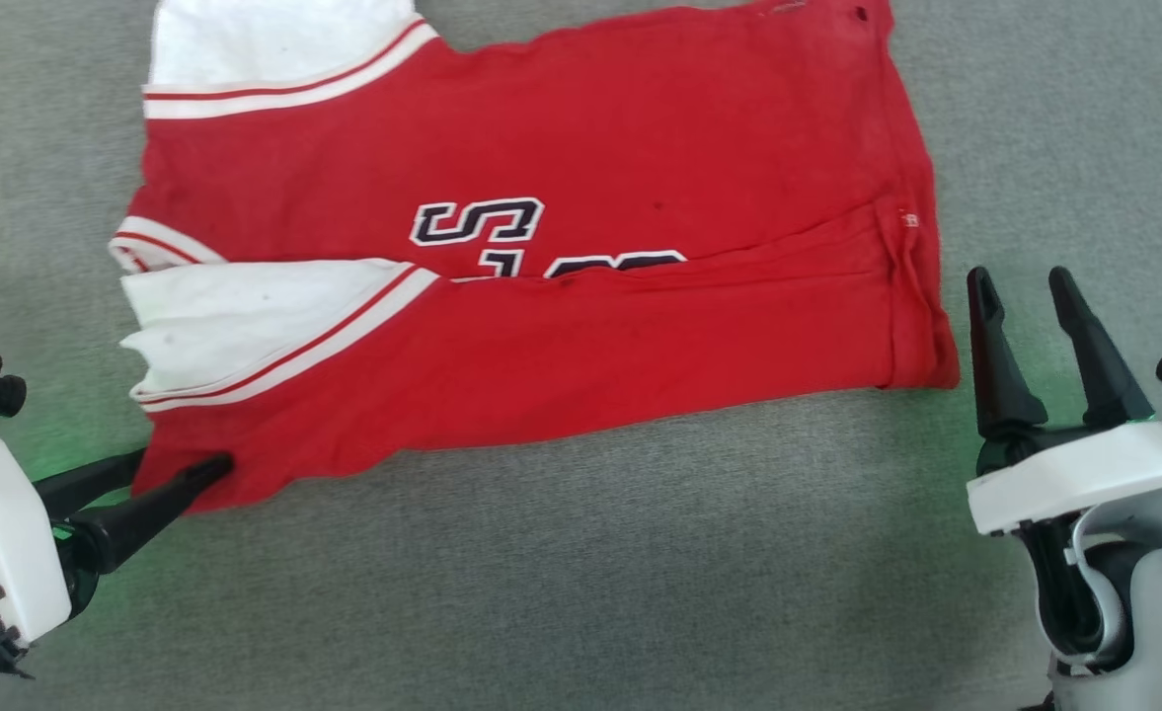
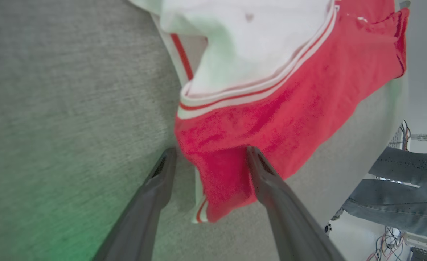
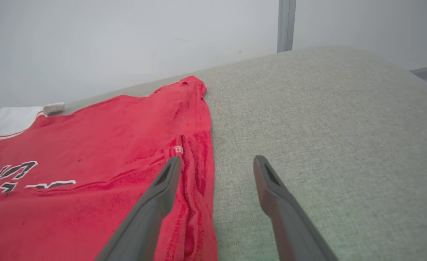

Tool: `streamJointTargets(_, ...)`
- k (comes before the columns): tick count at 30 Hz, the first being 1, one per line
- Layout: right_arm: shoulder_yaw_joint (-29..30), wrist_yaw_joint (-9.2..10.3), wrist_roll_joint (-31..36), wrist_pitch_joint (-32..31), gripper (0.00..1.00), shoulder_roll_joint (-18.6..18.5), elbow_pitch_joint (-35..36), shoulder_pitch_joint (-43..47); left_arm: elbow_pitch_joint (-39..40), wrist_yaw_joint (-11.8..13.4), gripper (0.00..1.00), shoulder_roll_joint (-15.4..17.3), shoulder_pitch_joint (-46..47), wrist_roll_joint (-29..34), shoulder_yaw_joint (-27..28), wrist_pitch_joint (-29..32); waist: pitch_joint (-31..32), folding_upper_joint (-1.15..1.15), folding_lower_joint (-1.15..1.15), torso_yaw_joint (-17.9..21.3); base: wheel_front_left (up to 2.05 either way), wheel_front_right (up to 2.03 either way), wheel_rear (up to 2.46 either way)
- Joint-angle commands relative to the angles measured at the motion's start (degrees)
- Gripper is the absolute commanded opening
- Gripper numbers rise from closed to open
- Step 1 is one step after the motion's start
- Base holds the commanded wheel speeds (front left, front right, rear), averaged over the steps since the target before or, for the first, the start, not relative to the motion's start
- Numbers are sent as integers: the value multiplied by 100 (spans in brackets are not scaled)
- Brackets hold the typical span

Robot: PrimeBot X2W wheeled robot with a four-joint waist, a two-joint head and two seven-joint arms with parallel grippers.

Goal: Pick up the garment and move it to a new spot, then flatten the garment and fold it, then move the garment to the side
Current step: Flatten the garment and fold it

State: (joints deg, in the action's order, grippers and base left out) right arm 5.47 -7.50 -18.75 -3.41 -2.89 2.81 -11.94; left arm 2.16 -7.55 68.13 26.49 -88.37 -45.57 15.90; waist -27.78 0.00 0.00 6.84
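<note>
Left end effector (image 1: pixel 186 459) low, angled inward, spread apart around garment (image 1: pixel 581 365) corner; right end effector (image 1: pixel 1020 281) apart, pointing forward beside hem.

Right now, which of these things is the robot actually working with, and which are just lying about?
Part of the job:
red shirt, lying on the grey padded surface
left gripper, open at the shirt's near corner
right gripper, open beside its hem

Just there:
a person's legs in jeans
cables
wall
</note>
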Motion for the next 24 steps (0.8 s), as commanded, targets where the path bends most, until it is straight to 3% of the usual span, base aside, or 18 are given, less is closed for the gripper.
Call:
streamJointTargets(1,-12,4,-38,47,100,-1,-9,59,-6,14,100,-144,-91,0,-162,105,-42,0,0,55,0,0,0)
streamJointTargets(3,-50,4,-50,21,100,0,-6,58,30,15,98,-145,-150,-72,-252,217,-71,0,0,107,0,0,0)
streamJointTargets(4,-72,4,-34,-25,100,0,-11,66,64,15,85,-159,-158,-93,-291,281,-74,0,0,122,0,0,0)
streamJointTargets(6,-99,4,25,-117,100,-1,9,62,85,15,44,-155,-164,-155,-330,371,-80,0,0,148,0,0,0)
streamJointTargets(7,-127,4,65,-183,100,0,27,41,81,15,35,-152,-157,-172,-328,400,-82,0,0,159,0,0,0)
streamJointTargets(9,-228,4,178,-445,100,0,62,-2,59,15,5,-151,-119,-207,-300,441,-89,0,0,175,0,0,0)
streamJointTargets(10,-292,4,235,-642,100,0,77,-20,45,15,0,-155,-95,-214,-277,447,-90,0,0,180,0,0,0)
streamJointTargets(16,-659,4,732,-2304,100,-2,292,-158,22,17,0,-157,9,-210,-134,400,-115,0,0,188,0,0,0)
streamJointTargets(24,-503,4,887,-4150,100,-11,538,-542,143,17,0,-216,119,-134,-24,302,-193,0,0,88,0,0,0)
